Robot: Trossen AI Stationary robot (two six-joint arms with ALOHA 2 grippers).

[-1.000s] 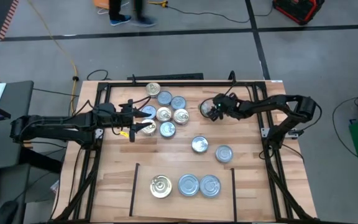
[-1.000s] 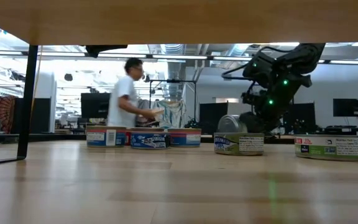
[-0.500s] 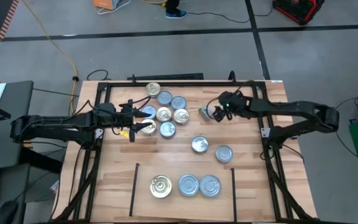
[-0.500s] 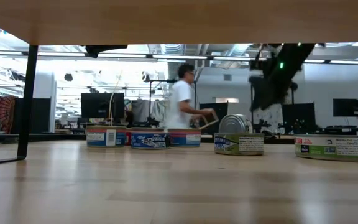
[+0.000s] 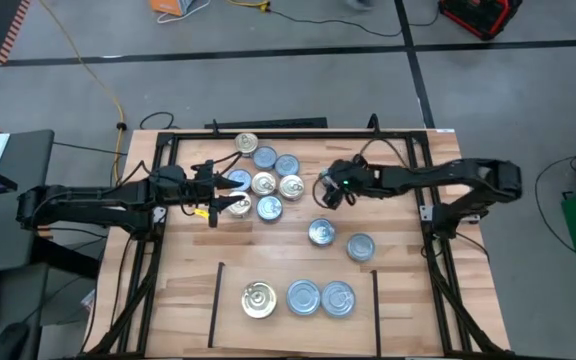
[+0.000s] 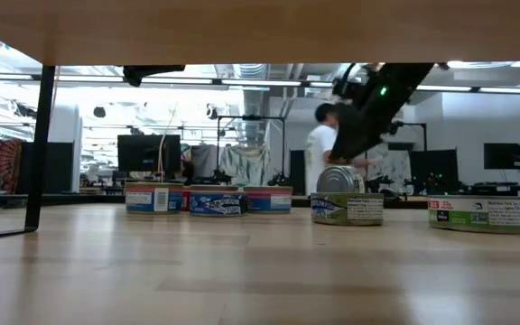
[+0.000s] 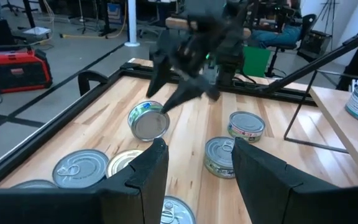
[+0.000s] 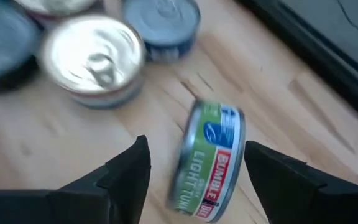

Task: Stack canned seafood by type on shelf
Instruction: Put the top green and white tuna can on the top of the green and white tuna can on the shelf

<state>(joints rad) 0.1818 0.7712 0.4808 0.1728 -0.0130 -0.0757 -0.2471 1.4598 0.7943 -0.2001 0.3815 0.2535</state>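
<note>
A green-labelled tin [image 8: 207, 165] stands on its edge on the wood, right of the far cluster of tins [image 5: 266, 182]; it also shows in the left wrist view [image 7: 149, 122] and the low view [image 6: 337, 180]. My right gripper [image 5: 328, 189] hangs open just above it, fingers slanting down on either side without touching. My left gripper [image 5: 230, 195] is open over the cluster's left side with nothing between its fingers [image 7: 157, 165]. On the shelf [image 5: 223, 315] at the near edge lie a gold-topped tin [image 5: 259, 299] and two silver-topped tins [image 5: 304, 297] [image 5: 338, 298].
Two silver-topped tins [image 5: 321, 232] [image 5: 360, 246] lie loose between cluster and shelf. A black metal frame [image 5: 413, 135] rims the table. A person stands in the room beyond the table [image 6: 319, 158].
My right gripper has risen from beside the on-edge tin, drawn back toward the table's right edge, then swung back over the tin. The tin has stayed on its edge. A person has walked across the room behind the table.
</note>
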